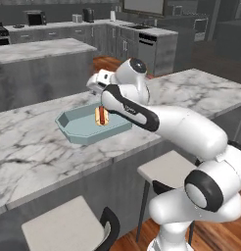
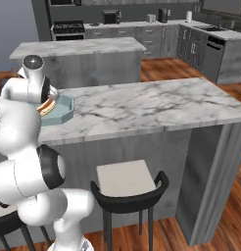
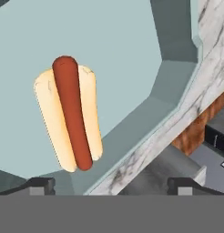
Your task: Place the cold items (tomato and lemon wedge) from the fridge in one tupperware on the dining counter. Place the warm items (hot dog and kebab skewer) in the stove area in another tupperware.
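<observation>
A: What is seen on the counter [image 1: 39, 147], taken from the left?

B: The tray [image 1: 73, 128] is seen first, resting flat on the marble near the counter's back edge. Inside the tray, on its pale floor, the hot dog [image 1: 101, 116] is lying flat, a red sausage in a light bun. It is set toward the tray's right half.

A: And the gripper [image 3: 111, 184]?

B: It is held just above the tray, behind the hot dog. In the hand view its two dark fingertips [image 3: 38, 185] are spread wide, one over the tray's floor, the other past the tray's wall over the counter's edge. Nothing is gripped between them; the hot dog is clear of both tips.

A: What is found right of the tray?

B: Bare veined marble, running on to the counter's far end. Below the counter's overhang, two stools [image 2: 125, 184] are stood, one beneath the tray's side and one further right.

A: Is the hot dog touched by anything?

B: Only by the tray's floor.
</observation>
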Tool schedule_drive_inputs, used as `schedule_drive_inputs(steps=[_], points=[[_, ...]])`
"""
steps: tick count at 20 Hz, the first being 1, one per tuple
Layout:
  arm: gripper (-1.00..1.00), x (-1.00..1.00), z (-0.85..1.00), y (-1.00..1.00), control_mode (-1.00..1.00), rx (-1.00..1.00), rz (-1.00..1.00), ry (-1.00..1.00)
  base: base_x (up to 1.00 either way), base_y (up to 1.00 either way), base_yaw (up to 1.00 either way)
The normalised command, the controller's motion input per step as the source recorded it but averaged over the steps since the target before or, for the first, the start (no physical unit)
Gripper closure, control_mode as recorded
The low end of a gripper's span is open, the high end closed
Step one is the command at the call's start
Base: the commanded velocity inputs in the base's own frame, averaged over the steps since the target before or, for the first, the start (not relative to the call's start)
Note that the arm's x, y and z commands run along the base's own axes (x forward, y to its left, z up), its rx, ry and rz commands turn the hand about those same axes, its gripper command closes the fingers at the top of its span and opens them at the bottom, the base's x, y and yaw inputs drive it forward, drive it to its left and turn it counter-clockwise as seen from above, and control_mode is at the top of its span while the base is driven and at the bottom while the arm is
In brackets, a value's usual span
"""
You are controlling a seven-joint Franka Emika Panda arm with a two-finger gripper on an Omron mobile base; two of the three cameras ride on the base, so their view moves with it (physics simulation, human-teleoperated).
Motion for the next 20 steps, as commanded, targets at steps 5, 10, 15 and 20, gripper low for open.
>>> schedule_drive_inputs(steps=[5,10,15,20], points=[[-1.0,-1.0,0.64,-0.45,-1.0,0.12,-0.03,0.0,0.0,0.0,0.0],[-1.0,-1.0,0.25,-0.7,-1.0,0.11,-0.1,-0.07,0.0,0.0,0.0],[-1.0,-1.0,0.01,-0.66,-1.0,0.01,-0.14,-0.07,0.0,0.0,0.0],[-1.0,-1.0,-0.21,-0.63,-1.0,0.0,-0.12,-0.13,0.0,0.0,0.0]])
